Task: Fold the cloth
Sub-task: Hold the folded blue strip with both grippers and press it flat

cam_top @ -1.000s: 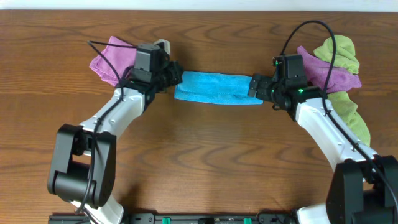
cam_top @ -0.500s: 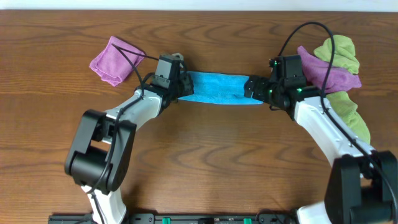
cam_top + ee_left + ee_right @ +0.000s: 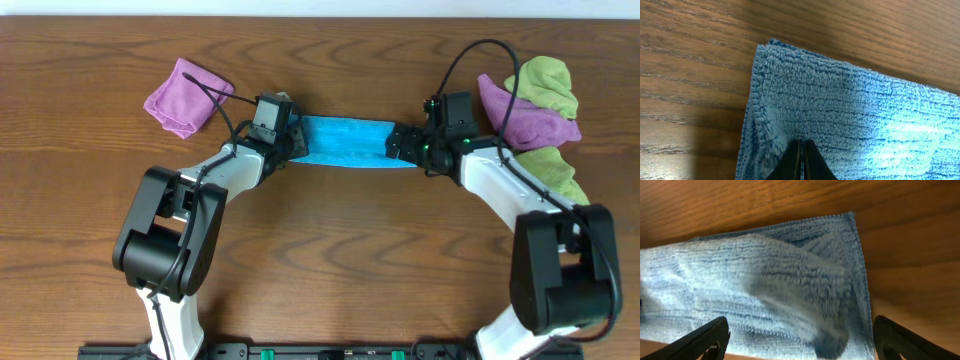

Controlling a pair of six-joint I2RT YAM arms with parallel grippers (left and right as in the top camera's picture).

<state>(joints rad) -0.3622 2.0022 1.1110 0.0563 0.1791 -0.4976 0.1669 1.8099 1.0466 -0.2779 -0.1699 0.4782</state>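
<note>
Since a second ago both arms have come down at the cloth, the right tool also edging left, so the blue strip between them reads shorter. Nearest, the table lies bare between the arm bases. Beyond that, mid-table, the cloth lies flat with its long axis running left to right. Each tool is at the short end on its own side, so each arm is nearer its own end. In the left wrist view the left tool is shut and pressing on top of the cloth, just inside its left edge. The right tool is spread wide, and the cloth's right end lies between its fingers, ungrasped. Farther off, a purple cloth sits far left and a purple-and-lime pile far right.
</note>
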